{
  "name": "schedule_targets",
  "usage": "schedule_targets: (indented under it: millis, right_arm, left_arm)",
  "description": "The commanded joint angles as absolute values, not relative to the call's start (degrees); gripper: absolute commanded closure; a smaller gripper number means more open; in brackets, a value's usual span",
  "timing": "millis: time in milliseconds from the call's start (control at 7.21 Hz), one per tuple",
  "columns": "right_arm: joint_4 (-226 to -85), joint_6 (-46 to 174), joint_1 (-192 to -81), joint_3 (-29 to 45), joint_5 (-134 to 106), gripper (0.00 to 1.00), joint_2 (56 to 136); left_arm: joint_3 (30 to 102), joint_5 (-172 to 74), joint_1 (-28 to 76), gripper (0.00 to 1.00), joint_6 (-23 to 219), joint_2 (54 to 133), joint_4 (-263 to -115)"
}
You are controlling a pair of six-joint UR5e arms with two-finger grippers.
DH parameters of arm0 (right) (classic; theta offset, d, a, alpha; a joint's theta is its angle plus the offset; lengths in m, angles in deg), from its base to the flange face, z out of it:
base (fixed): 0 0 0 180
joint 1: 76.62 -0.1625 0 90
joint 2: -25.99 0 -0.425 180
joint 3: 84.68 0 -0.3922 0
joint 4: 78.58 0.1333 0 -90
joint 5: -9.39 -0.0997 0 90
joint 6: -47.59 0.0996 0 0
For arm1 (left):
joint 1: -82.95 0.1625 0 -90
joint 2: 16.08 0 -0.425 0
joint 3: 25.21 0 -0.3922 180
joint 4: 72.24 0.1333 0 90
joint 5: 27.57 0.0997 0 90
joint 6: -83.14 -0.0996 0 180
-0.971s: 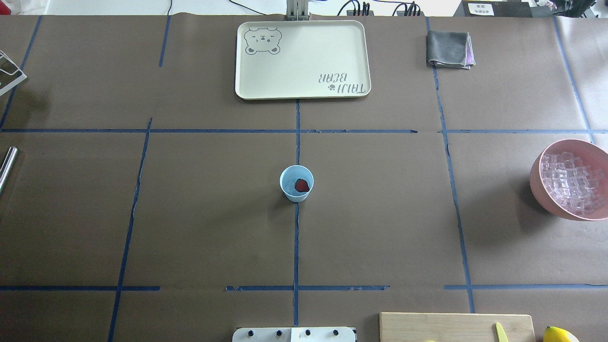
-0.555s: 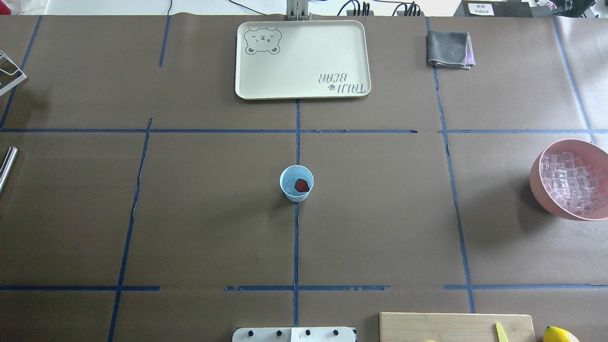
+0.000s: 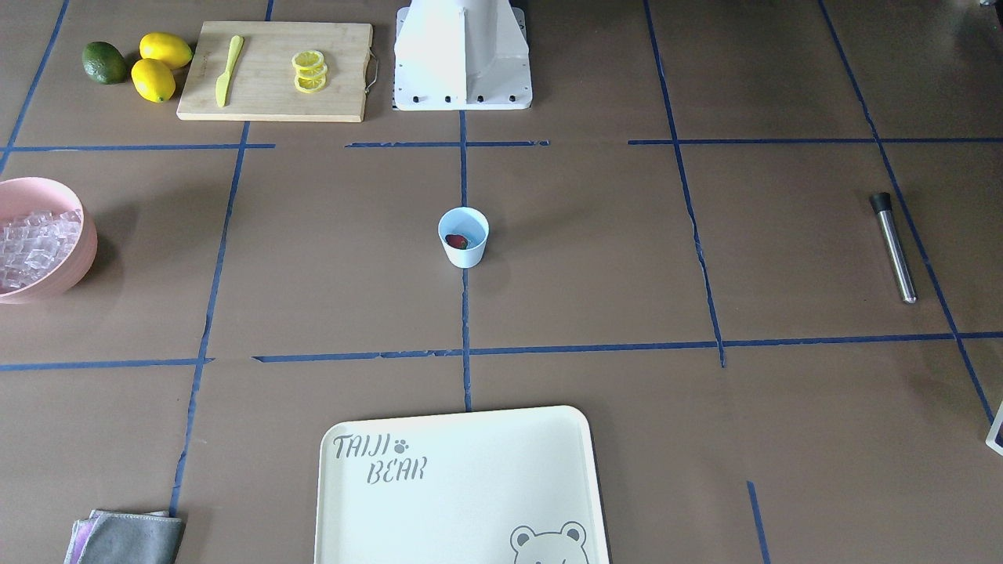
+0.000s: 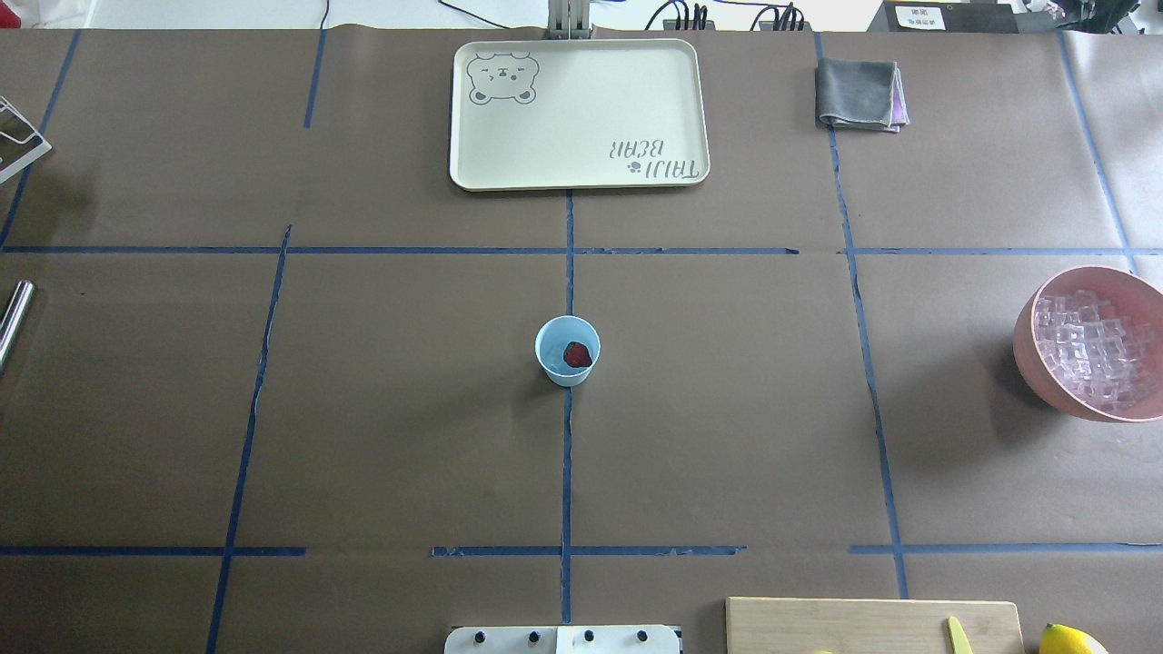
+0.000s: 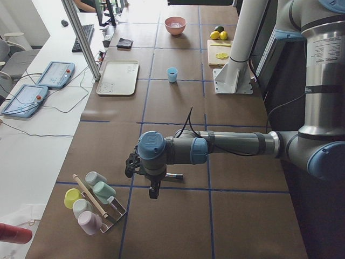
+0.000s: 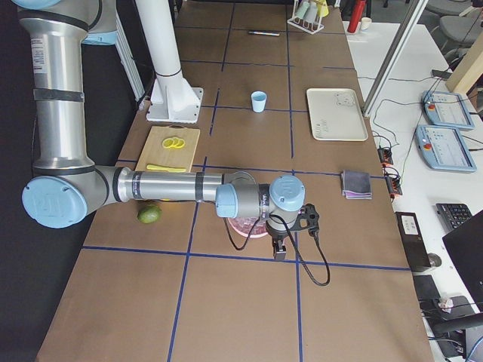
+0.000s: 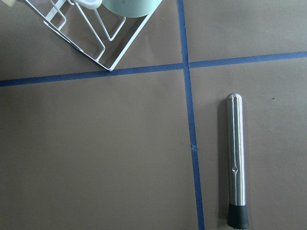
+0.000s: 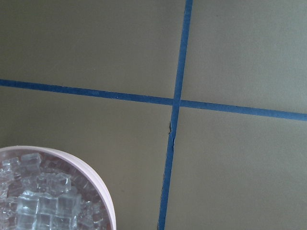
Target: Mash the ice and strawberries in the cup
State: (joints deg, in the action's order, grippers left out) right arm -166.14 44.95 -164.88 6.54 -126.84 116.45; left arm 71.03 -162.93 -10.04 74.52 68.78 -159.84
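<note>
At either end of the table (image 4: pixel 727 409), the left gripper (image 5: pixel 154 192) and the right gripper (image 6: pixel 278 252) show only from the side cameras, so I cannot tell whether their jaws stand apart or together; neither wrist view shows any fingers. The left gripper hangs above a steel muddler (image 7: pixel 235 158), which lies flat in its wrist view at about 4 o'clock, with a wire rack (image 7: pixel 96 38) at 11 o'clock. The right gripper hangs beside the pink bowl (image 4: pixel 1034 368), whose pile of ice (image 4: pixel 1090 350) fills its wrist view at 7 o'clock. Taking the overhead view as a dial, the cup (image 4: pixel 567 351) stands upright at the centre with the strawberry (image 4: pixel 577 354) inside it, the bowl sits at 3 o'clock, the muddler at 9 o'clock and a tray (image 4: pixel 472 173) at 12 o'clock, all well apart. Whether any ice lies in the cup is too faint to say. The cubes look hard and slick, so one at the top of the pile seems the best to pinch. The smooth, stiff muddler may roll and is probably best gripped mid-shaft. The thin, light cup would tip easily and likely needs steadying at its wall.
</note>
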Motion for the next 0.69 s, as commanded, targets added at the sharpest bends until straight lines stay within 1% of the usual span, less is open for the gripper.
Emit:
schedule_targets:
  millis: [0, 555]
  right_arm:
    - [-166.20, 44.95, -164.95, 6.46, -126.76, 0.00, 116.60]
    - [-166.20, 45.12, -165.65, 6.55, -126.84, 0.00, 116.78]
  left_arm:
    - [71.03, -162.83, -10.04, 0.00, 74.52, 68.82, -159.95]
    - [71.11, -162.74, -10.04, 0.00, 74.44, 68.82, -160.04]
